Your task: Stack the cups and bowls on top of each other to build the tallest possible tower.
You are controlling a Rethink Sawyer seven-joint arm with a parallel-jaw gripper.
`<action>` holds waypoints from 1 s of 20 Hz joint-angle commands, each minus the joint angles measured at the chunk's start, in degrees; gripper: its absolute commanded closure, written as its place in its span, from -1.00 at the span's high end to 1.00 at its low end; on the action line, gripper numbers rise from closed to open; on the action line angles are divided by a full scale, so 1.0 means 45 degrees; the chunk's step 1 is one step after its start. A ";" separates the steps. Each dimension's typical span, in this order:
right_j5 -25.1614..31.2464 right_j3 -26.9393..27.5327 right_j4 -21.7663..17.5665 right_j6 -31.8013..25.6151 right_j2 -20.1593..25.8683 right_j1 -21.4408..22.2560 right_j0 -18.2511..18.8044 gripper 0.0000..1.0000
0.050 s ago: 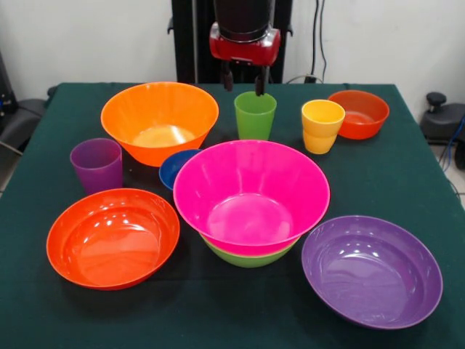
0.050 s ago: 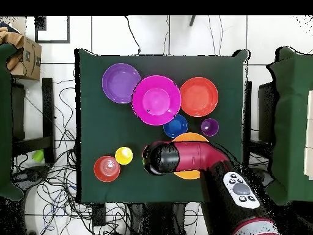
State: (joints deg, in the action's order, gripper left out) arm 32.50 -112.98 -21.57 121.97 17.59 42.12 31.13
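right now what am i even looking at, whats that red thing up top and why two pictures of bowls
The red and black thing is a robot arm. Its gripper, the two-fingered clamp at the end, hangs open just above the green cup and holds nothing.

One picture is taken from across the table, facing the robot. The other looks straight down from above, where the arm hides the green cup and much of the large orange bowl.

On the green table lie plastic dishes. A pink bowl sits nested in a lime green bowl, the start of a pile. Loose around it are a purple bowl, two red-orange bowls, a small blue bowl, a purple cup and a yellow cup.
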 commanded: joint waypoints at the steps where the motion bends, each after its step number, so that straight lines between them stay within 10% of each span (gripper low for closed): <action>1: -0.1066 0.0678 -0.1119 0.0424 -0.0736 -0.1353 -0.0178 1.00; 20: -0.2023 0.0730 -0.1059 0.0794 -0.1184 -0.2141 -0.1108 1.00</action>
State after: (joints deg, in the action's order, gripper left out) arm 31.00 -112.85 -22.36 121.97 13.25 35.20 28.87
